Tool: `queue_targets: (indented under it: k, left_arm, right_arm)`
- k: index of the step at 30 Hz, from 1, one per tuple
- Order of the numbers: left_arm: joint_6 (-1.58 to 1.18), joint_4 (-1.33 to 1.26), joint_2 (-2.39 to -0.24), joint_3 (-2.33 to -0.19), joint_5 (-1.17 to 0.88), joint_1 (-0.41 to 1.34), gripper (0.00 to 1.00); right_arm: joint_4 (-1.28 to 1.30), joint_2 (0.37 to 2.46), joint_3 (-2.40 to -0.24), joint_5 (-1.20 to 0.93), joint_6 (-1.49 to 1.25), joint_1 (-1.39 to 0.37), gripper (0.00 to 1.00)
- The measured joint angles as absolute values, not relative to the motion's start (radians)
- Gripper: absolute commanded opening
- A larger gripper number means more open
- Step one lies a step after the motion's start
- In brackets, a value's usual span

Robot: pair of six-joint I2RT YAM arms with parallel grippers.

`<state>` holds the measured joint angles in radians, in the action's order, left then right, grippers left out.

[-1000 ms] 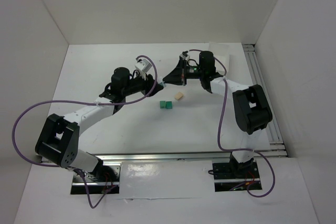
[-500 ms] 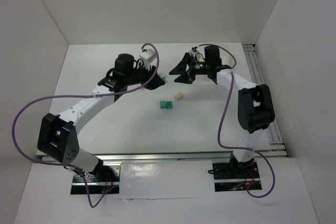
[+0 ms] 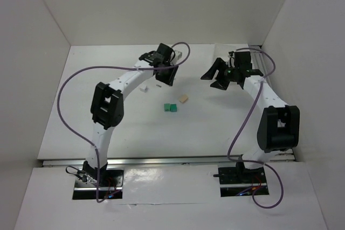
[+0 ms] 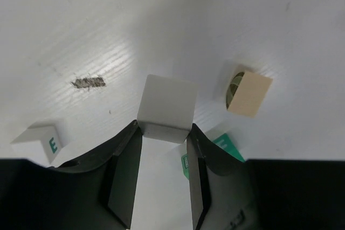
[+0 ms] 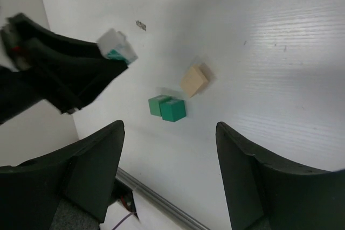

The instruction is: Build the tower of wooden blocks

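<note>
No wood block tower stands in view; the blocks lie singly on the white table. Two teal-green cubes [image 3: 171,107] [image 5: 168,107] sit side by side. A pale tan block [image 3: 184,98] [image 4: 249,93] [image 5: 194,81] lies just beyond them, apart. My left gripper [image 3: 164,76] [image 4: 164,127] is shut on a white cube [image 4: 166,109] [image 5: 116,45], held above the table left of the tan block. My right gripper [image 3: 213,79] [image 5: 170,160] hangs open and holds nothing, to the right of the blocks.
Another white cube with a green letter E [image 4: 39,141] [image 3: 143,88] lies on the table left of the left gripper. A grey scuff [image 4: 88,82] marks the surface. White walls [image 3: 48,25] enclose the table on three sides.
The right gripper has opened and drawn back to the right. The left arm has swung its elbow right and reached toward the far centre, still shut, with the white cube in its fingers.
</note>
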<state>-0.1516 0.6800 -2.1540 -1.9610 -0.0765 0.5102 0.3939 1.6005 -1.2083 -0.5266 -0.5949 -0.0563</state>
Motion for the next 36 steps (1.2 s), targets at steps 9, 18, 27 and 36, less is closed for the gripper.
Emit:
queue_targets:
  k: [9, 18, 27, 36]
  left_arm:
    - [-0.126, 0.900, -2.312, -2.091, 0.056, 0.581, 0.00]
    - [-0.109, 0.963, -2.360, -2.137, 0.112, 0.575, 0.20]
    - [-0.104, 0.977, -2.403, -2.186, 0.106, 0.576, 0.68]
    - [-0.129, 0.943, -2.270, -2.102, 0.142, 0.576, 0.88]
  right_arm:
    - [0.415, 1.566, -1.181, -0.500, -0.574, -0.012, 0.76]
    - [0.421, 1.566, -1.164, -0.500, -0.560, -0.012, 0.77]
    - [0.444, 1.566, -1.165, -0.482, -0.541, -0.019, 0.77]
    - [0.489, 1.586, -1.196, -0.340, -0.529, -0.147, 0.80]
